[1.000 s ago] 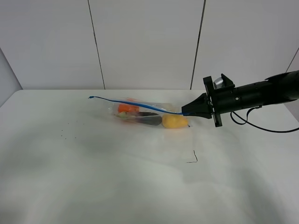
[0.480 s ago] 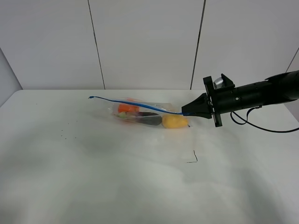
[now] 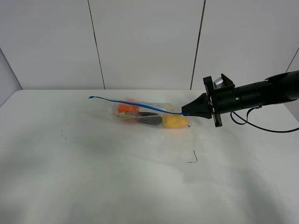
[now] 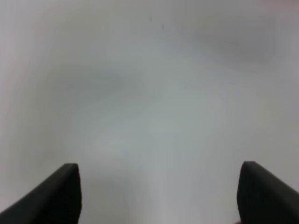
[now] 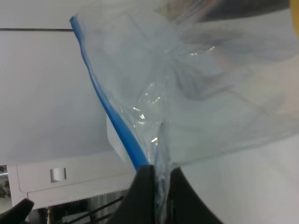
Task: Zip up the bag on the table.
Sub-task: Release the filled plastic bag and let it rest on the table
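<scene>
The clear bag (image 3: pixel 147 115) lies on the white table (image 3: pixel 93 177) at the back middle, showing orange, dark purple and yellow toy produce. Its blue zipper strip (image 3: pixel 135 104) runs from a lifted left tip to the right end. My right gripper (image 3: pixel 186 112) is shut on the strip's right end. In the right wrist view the fingertips (image 5: pixel 156 175) pinch the blue strip (image 5: pixel 112 112) and the crinkly plastic (image 5: pixel 196 93). My left gripper (image 4: pixel 159 191) is open over bare table; it is out of the high view.
A small black mark (image 3: pixel 193 157) lies on the table in front of the bag. A few dark specks (image 3: pixel 63 136) sit at the left. A black cable (image 3: pixel 261 127) hangs from the right arm. A panelled wall stands behind the table.
</scene>
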